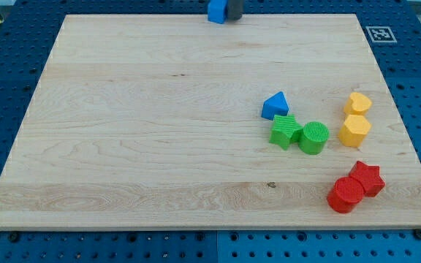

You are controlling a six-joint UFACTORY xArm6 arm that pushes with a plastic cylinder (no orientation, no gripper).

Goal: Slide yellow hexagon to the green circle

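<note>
The yellow hexagon [355,131] lies at the view's right on the wooden board [159,146]. The green circle [314,137] lies just to its left, with a small gap between them. A second yellow block [357,103] touches the hexagon's top side. My tip [234,17] is at the board's top edge, far from both. It stands against the right side of a blue block [216,11] that is cut off by the view's top.
A green star-like block [286,131] touches the green circle's left side, and a blue triangle [275,105] sits just above it. A red star [366,177] and a red circle [345,195] lie together at the lower right, near the board's edge.
</note>
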